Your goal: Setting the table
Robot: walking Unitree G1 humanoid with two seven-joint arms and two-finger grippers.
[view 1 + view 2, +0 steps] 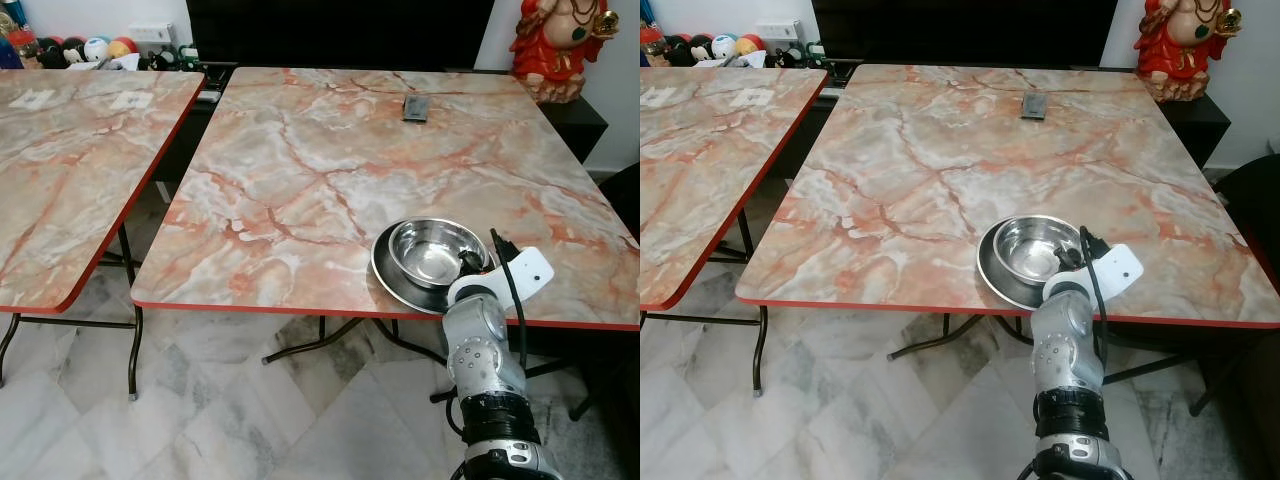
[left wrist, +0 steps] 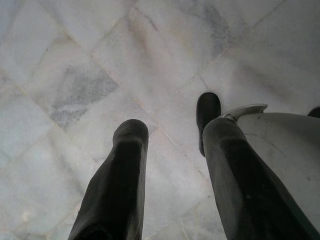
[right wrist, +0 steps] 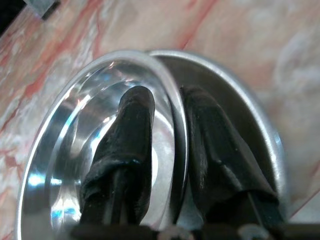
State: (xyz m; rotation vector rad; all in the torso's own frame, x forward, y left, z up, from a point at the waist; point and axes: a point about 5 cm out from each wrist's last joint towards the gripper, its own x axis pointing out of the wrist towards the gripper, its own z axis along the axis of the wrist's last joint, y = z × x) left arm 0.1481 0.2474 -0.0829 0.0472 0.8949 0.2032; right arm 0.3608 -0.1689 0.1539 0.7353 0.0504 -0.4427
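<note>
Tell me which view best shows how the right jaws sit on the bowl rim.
Right wrist view: the right gripper straddles the bowl rim, one finger inside, one outside over the plate. Both eye views show bowl, plate and table, but the wrist blocks the contact. Left wrist view shows floor.

The marbled orange, red-edged surface (image 1: 330, 190) is being viewed from above by both head cameras, which share nearly the same scene. The pale marble floor (image 2: 75, 75) is being faced by the left wrist camera; the shiny steel bowl (image 3: 95, 135) is being framed closely by the right wrist camera.
</note>
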